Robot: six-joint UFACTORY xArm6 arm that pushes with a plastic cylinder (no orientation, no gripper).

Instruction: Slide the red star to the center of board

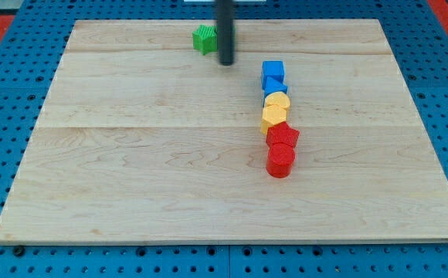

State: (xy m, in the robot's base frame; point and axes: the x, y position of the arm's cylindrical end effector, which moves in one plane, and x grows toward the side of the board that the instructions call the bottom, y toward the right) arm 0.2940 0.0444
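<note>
The red star (283, 135) sat right of the board's middle, wedged in a chain of blocks: a red cylinder (280, 161) touching it below, two yellow blocks (275, 110) pressed in above, then two blue blocks (273, 76) topping the line. Over at the view's top, my tip (226, 62) was down on the wooden board (131, 170), well apart from the star, just beside a green block (204, 38). A bare rod, no jaws, holding nothing.

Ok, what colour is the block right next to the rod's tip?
Green, just left of my tip near the view's top; the camera view shows it.
</note>
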